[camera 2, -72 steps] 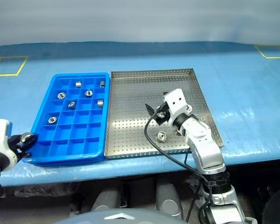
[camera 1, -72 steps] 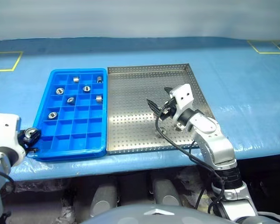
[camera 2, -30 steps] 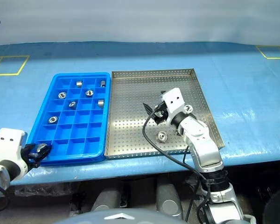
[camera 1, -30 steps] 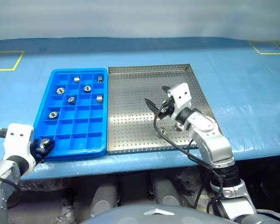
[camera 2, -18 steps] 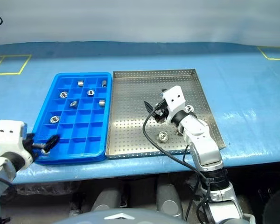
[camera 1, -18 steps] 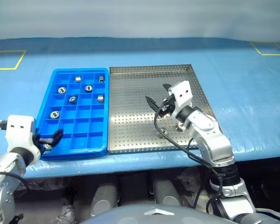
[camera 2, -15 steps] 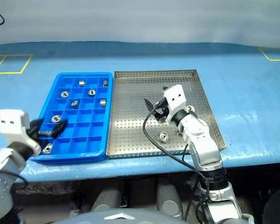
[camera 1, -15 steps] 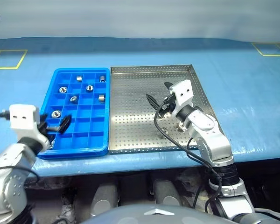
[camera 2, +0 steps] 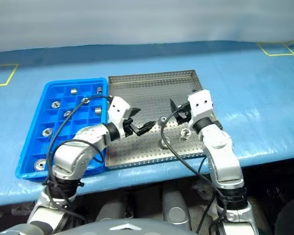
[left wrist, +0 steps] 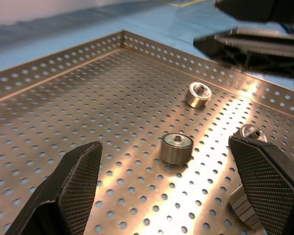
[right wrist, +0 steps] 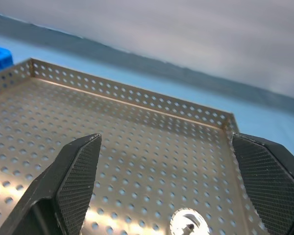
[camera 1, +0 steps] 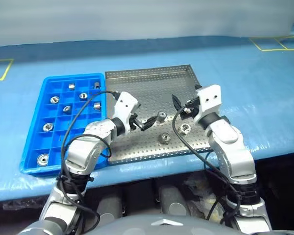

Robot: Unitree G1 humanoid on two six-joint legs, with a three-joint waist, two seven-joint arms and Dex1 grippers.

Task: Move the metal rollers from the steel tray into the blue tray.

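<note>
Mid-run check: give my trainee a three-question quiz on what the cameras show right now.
1. True or false: the left gripper and the right gripper are both open.
2. How many metal rollers lie in the steel tray?
3. Which gripper is over the steel tray? A) left alone B) right alone C) both

Key: 1 true; 2 four; 3 C.
</note>
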